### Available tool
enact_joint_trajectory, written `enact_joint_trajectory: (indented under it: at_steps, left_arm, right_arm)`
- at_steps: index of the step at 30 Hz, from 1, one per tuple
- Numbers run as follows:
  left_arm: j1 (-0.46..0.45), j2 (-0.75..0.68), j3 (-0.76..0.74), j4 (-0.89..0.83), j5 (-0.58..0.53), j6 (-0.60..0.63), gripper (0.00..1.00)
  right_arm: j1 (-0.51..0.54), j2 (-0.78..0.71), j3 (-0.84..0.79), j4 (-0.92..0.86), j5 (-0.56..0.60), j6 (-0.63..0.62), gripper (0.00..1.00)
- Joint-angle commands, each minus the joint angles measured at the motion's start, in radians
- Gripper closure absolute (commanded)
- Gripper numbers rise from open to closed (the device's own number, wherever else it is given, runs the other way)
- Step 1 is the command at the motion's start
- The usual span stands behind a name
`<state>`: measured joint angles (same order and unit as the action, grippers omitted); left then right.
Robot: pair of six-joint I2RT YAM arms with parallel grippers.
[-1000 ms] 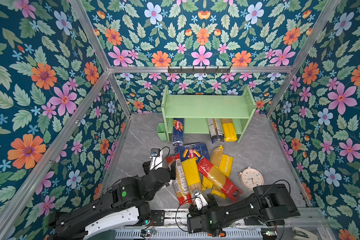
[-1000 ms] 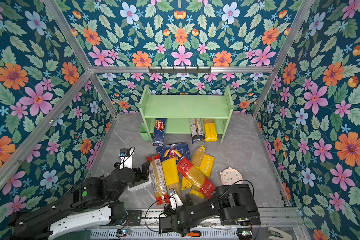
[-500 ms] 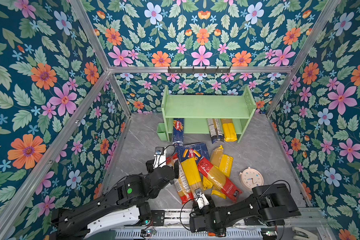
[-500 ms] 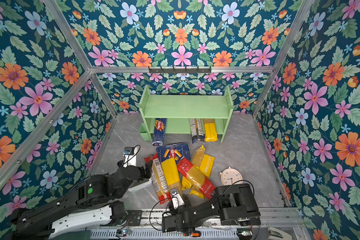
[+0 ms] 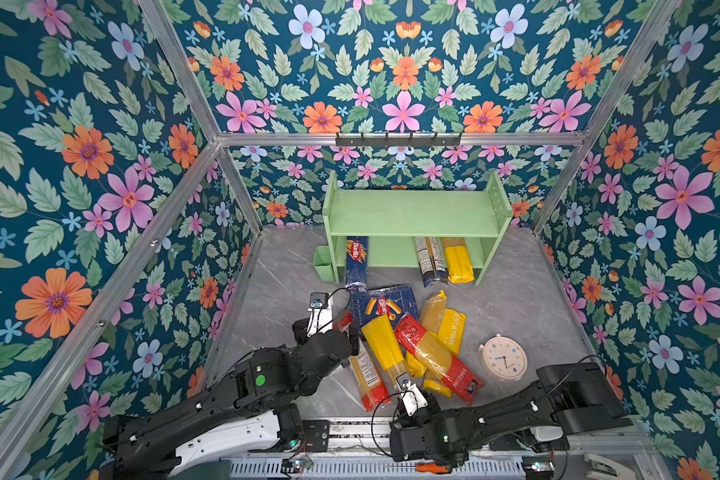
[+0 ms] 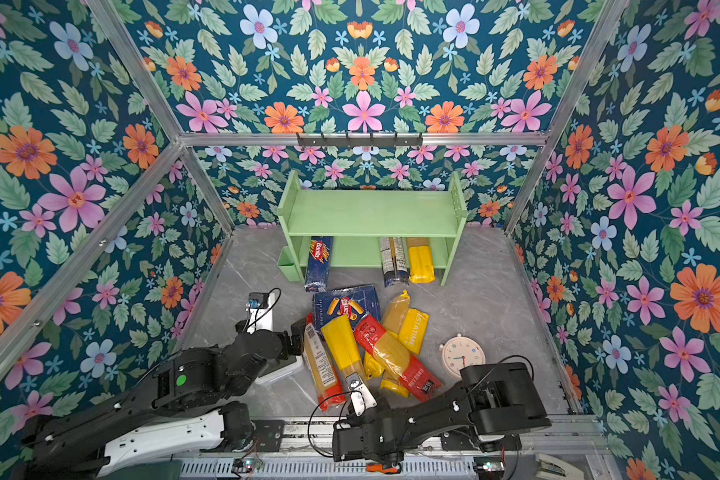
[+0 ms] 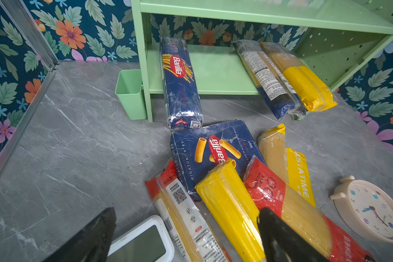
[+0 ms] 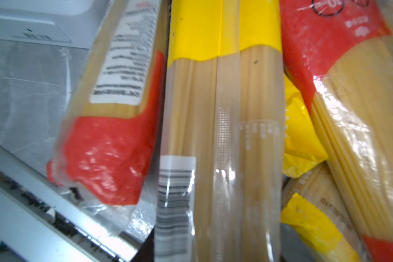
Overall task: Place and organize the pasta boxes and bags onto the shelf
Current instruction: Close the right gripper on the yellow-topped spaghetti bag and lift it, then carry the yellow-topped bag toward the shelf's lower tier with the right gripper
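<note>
The spaghetti bags (image 8: 222,136) are clear, glossy, crinkled plastic film, the rigatoni box (image 7: 209,147) carries shiny wrinkled wrap, the shelf (image 7: 213,68) looks smooth matt green, the tabletop (image 7: 77,147) smooth grey marble-patterned, the frame rails (image 5: 267,139) brushed metal.

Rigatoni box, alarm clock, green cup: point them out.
Rigatoni box (image 7: 218,150): left wrist view, red logo.
Alarm clock (image 5: 503,358): a top view, dial centre.
Green cup (image 7: 132,102): left wrist view, front wall.

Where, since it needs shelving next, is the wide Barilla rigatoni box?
In both top views the rigatoni box lies centrally, in front of the shelf, its near edge under the yellow-topped bag.
</note>
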<state>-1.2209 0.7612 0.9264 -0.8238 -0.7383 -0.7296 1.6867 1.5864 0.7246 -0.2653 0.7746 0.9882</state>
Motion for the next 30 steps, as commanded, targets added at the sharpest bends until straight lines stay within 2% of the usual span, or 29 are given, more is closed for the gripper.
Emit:
enact_joint_trajectory:
  at_steps: [1, 10, 17, 30]
  left_arm:
    - [0.001, 0.003, 0.006, 0.002, -0.011, -0.003, 0.0]
    - [0.001, 0.004, 0.002, 0.012, -0.02, 0.008, 0.0]
    - [0.001, 0.003, 0.003, 0.02, -0.019, 0.02, 0.0]
    - [0.0, 0.007, -0.015, 0.02, -0.047, 0.036, 0.0]
  right_arm:
    - [0.001, -0.054, -0.01, 0.037, 0.078, -0.047, 0.71]
    - [-0.009, -0.186, -0.002, -0.025, 0.106, -0.078, 0.73]
    - [-0.082, -0.26, 0.022, -0.118, 0.111, -0.06, 0.75]
    - [-0.298, -0.355, 0.06, 0.005, 0.032, -0.308, 0.74]
